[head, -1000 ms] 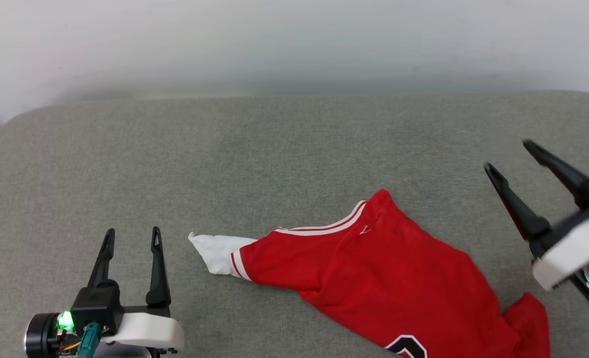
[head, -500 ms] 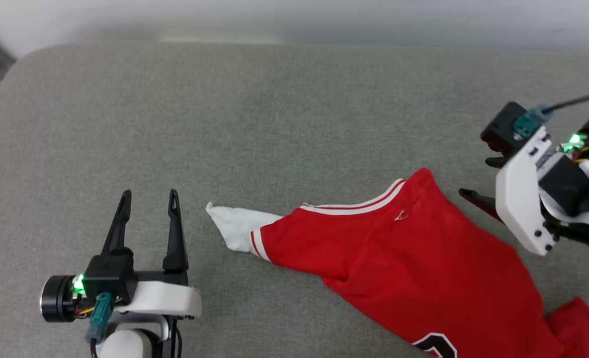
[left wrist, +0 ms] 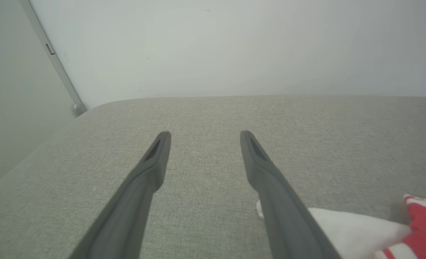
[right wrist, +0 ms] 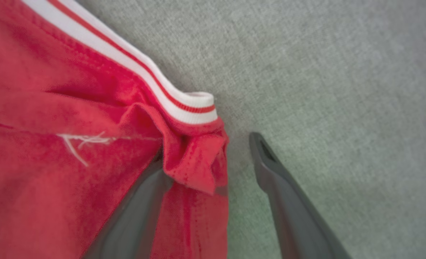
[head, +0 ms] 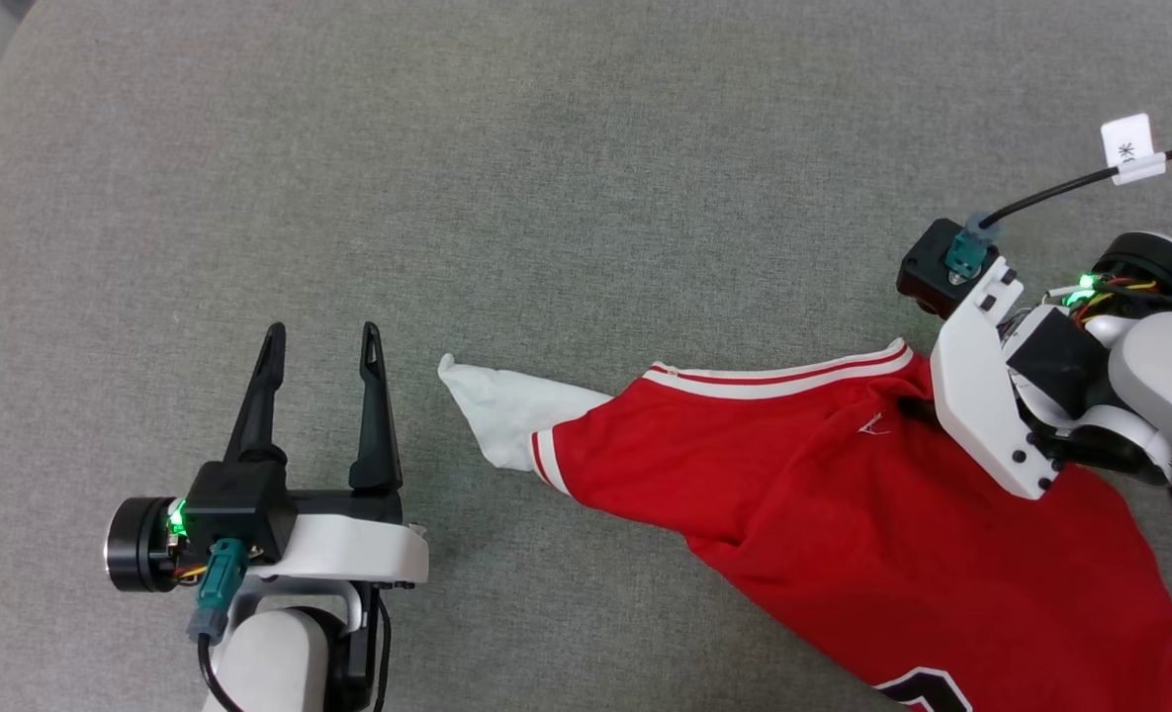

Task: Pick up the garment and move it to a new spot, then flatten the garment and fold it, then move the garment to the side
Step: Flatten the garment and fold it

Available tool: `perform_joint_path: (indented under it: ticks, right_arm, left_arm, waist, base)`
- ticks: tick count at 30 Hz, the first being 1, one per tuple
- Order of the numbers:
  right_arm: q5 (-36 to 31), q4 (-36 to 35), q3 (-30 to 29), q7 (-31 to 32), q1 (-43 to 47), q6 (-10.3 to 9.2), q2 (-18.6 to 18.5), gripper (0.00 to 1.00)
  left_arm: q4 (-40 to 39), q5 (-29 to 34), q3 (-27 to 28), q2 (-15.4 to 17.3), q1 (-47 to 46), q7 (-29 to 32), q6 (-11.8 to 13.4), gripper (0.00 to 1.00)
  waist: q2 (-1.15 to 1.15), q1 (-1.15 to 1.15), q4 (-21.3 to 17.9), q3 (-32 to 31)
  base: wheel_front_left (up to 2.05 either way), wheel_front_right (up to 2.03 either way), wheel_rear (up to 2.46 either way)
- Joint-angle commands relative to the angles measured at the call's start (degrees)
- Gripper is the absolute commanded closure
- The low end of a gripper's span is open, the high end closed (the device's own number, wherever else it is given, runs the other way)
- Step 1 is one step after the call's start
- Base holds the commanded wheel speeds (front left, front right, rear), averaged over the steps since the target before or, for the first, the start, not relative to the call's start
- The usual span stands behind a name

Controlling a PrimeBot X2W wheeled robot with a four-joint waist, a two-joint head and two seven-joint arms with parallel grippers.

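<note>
Right gripper (right wrist: pixel 213 154) has come down onto the right end of the striped trim (head: pixel 773 381). A second ago it hung in the air well to the right of that trim, fingers raised. Its jaws are spread wide and hold nothing. In the right wrist view they straddle the bunched red corner just below the trim's end. One finger lies on the bare cushion (head: pixel 546 198) beside the trim, and the other is partly covered by a flap of cloth. That view is soft, so this finger may be slid under the fabric or may only sit behind a raised fold.

The garment (head: pixel 843 494) lies crumpled on the grey cushion and spreads down and to the right from the trim. Its white sleeve (head: pixel 506 415) points away from the trim's left end. Its outline around the trim has changed from a second ago: the red peak beyond its right end is now pushed down and bunched. The rest sits differently in the head view because the camera has tipped downward, not because the shirt was dragged.

Left gripper (head: pixel 321 336) has kept its station beyond the sleeve, on the far side from the trim. It is also spread and empty, with its fingers clear of the cloth.

By my reading, the pick-up has gone from approach to the point of grasping. The right jaws need to close on that corner by the trim before any lift. A shallow bite on the fold could slip free.
</note>
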Motion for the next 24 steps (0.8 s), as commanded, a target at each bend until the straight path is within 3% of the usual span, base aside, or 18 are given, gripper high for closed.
perform_joint_path:
  ticks: [1,2,3,10,16,19,24]
  right_arm:
    - [0.0,0.8,2.3,-0.7,2.6,-0.02,0.8,0.0]
    - [-1.0,0.7,2.5,-2.4,2.0,-0.02,1.0,0.59]
    - [-1.3,0.8,2.4,-3.9,1.4,-0.03,1.1,1.0]
    - [0.2,3.0,1.5,-17.0,-7.1,-0.04,1.9,1.0]
    - [0.6,3.0,1.8,-24.1,-11.7,-0.04,2.0,1.0]
    - [-0.9,0.4,1.8,-26.3,-10.5,-0.04,0.1,1.0]
    - [-4.9,-9.0,1.9,-26.3,-1.1,-0.03,-5.1,1.0]
  left_arm:
    - [0.1,-0.2,0.1,-0.1,-0.7,-0.1,0.4,0.0]
    - [0.2,-0.2,0.4,-0.1,-0.6,-0.1,0.4,0.0]
    - [0.3,-0.2,0.6,-0.1,-0.5,-0.1,0.4,0.0]
    - [0.9,0.4,2.2,-0.1,1.0,-0.1,0.1,0.0]
    - [1.2,0.5,2.8,-0.1,2.8,-0.1,-0.3,0.0]
    - [1.4,0.5,3.0,-0.1,3.9,-0.1,-0.4,0.0]
    - [1.4,0.1,3.7,-0.1,6.7,-0.1,-0.1,0.0]
  waist:
    - [0.0,0.0,0.2,0.3]
    - [0.0,0.0,0.0,0.2]
    - [0.0,0.0,-0.3,0.0]
    - [0.0,0.0,-2.6,-3.9]
    - [0.0,0.0,-4.2,-7.6]
    - [0.0,0.0,-4.7,-9.4]
    - [0.0,0.0,-5.4,-12.4]
  base:
    - [0.0,0.0,0.0]
    - [0.0,0.0,0.0]
    - [0.0,0.0,0.0]
    - [0.0,0.0,0.0]
    - [0.0,0.0,0.0]
    - [0.0,0.0,0.0]
    - [0.0,0.0,0.0]
